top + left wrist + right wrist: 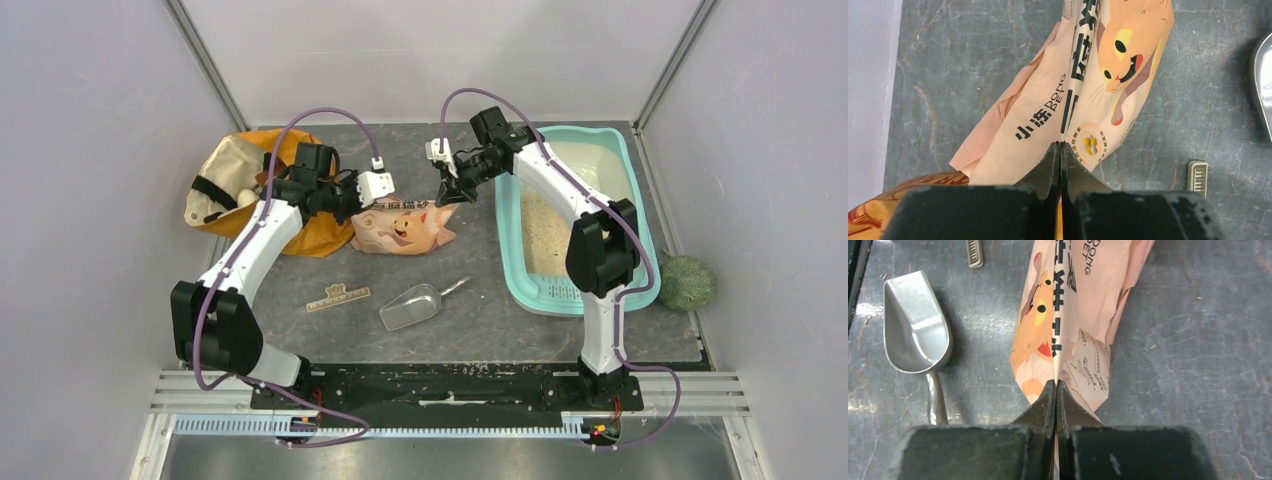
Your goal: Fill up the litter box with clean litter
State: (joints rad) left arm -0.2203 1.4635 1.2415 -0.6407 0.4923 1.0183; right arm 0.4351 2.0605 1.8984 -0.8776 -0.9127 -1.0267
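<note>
Two-handed hold on the litter pouch (405,228), seen from the near edge of the desk (480,270).

The left hand (1060,146) has its fingers pressed together on one upper corner of the pouch, and the right hand (1055,384) pinches the opposite corner in the same way. The pink body with the cartoon face is between them. Its lower part rests on the desk; whether its mouth is open cannot be told.

The litter box (535,300) lies at 3 o'clock from the pouch, well apart from it. A thin, patchy layer of clean litter (542,245) covers part of its pale floor. A metal scoop (412,306) rests at 6 o'clock from the pouch, and an orange fabric bag (240,185) sits at 9 o'clock, just beside the left hand.

The step in hand appears to be working on the pouch's top edge; filling looks barely begun.

To carry the pouch to the box well, both hands should travel toward 3 o'clock together at one height, so the film is neither stretched nor slackened between the pinches. The pouch should clear the teal rim before any tilt. The lower corner should then point into the middle of the box, so that granules do not spill on the desk. A thin pinch on smooth film may slip under the weight, so slow motion is advisable.
</note>
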